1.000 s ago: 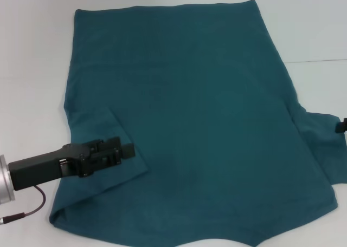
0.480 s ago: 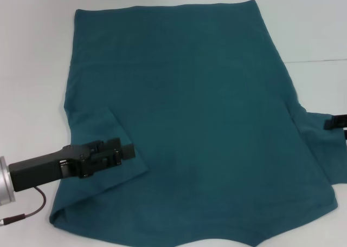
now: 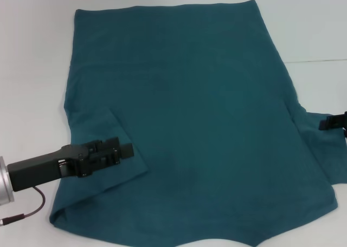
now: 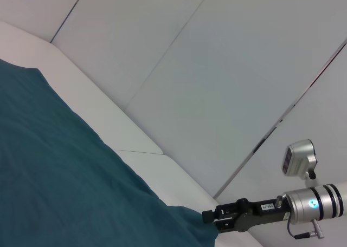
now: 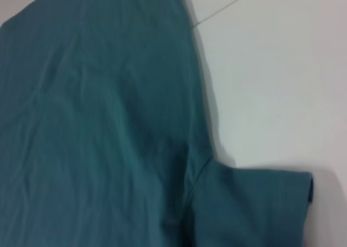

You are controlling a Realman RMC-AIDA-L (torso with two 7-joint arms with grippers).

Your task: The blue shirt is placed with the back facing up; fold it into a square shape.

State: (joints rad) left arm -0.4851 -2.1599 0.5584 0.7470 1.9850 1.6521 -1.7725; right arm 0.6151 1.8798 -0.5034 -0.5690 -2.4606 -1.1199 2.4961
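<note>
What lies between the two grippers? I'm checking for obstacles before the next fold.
Only the blue shirt spans from left gripper to right gripper, per head view.

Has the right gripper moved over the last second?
Yes. The right gripper has come in from the right edge over the blue shirt's right sleeve.
</note>
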